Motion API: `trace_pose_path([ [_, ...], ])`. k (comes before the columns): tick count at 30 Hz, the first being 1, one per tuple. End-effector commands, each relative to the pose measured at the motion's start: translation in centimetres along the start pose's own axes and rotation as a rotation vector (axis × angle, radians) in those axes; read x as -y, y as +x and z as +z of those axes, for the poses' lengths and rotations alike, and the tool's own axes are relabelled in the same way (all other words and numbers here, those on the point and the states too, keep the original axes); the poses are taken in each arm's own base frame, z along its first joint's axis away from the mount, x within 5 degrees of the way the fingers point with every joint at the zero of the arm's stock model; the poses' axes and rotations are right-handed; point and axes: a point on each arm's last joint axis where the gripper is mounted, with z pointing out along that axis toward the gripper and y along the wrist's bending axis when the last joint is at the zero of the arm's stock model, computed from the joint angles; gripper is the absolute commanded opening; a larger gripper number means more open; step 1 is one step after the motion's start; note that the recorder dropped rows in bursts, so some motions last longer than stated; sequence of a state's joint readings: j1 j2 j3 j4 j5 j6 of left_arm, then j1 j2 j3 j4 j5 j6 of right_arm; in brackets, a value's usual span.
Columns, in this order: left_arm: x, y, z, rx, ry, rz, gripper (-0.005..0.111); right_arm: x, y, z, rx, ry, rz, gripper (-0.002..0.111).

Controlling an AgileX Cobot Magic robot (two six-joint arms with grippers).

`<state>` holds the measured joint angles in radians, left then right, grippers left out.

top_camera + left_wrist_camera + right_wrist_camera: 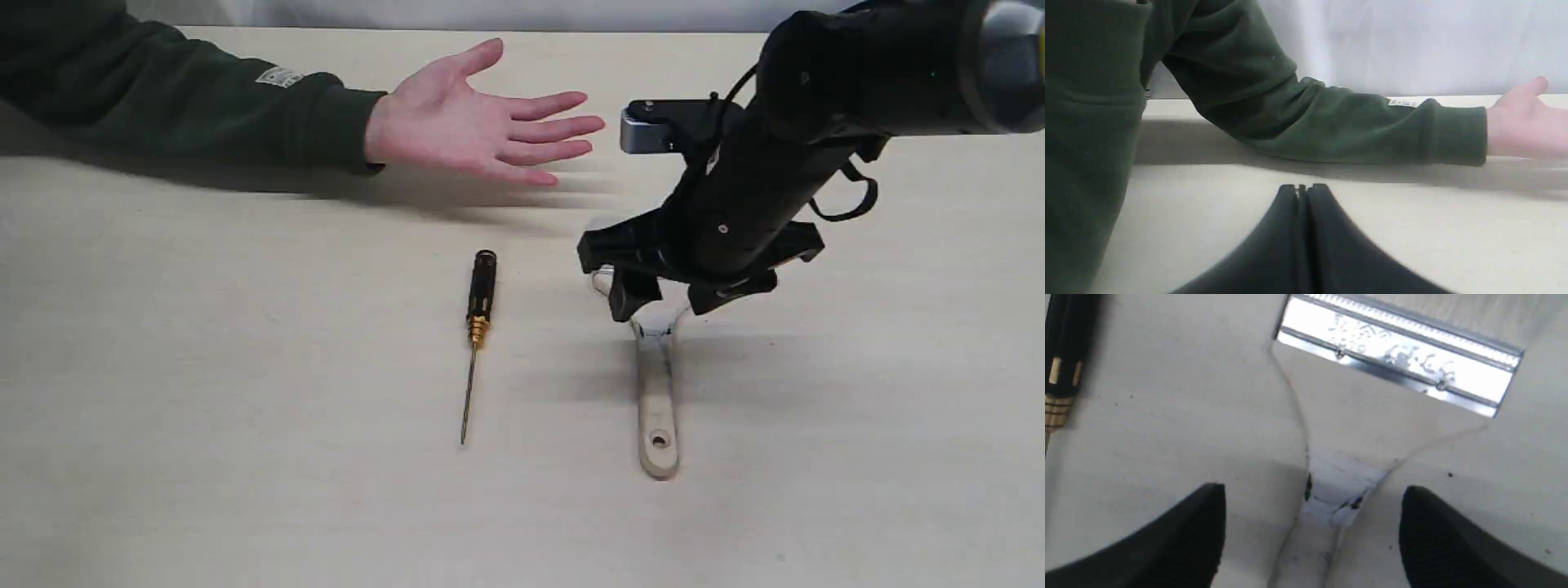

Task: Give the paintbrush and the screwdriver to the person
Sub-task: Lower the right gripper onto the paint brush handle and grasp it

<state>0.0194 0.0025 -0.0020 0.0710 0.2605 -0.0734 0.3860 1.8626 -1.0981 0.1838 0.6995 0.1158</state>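
Observation:
The paintbrush (657, 392) lies flat on the table, its holed handle end toward the front and its head hidden under my right arm. My right gripper (660, 304) stands open just above the neck of the handle, one finger on each side. In the right wrist view the white-taped neck (1337, 490) lies between my open fingertips (1208, 522), the silver ferrule beyond them. The screwdriver (478, 318) lies to the left of the brush, black handle pointing away. The person (482, 122) holds an open palm at the back. My left gripper (1303, 188) is shut, well above bare table.
The person's dark green sleeve (180, 98) lies across the back left of the table, and in the left wrist view the sleeve (1331, 122) crosses just beyond my shut fingers. A pale wall (1412, 41) stands behind the table.

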Motion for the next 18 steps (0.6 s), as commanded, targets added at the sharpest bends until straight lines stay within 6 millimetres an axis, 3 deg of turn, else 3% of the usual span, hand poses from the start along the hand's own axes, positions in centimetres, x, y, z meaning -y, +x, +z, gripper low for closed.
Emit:
trace_pose_path([
  [1,0.1,0.0,0.0,0.011,0.010,-0.004,0.000,-0.1,0.2,0.5,-0.037,-0.005,0.011,0.062],
  [18,0.1,0.0,0.0,0.012,0.009,-0.001,0.000,0.3,0.7,3.8,-0.100,-0.005,0.090,0.062],
])
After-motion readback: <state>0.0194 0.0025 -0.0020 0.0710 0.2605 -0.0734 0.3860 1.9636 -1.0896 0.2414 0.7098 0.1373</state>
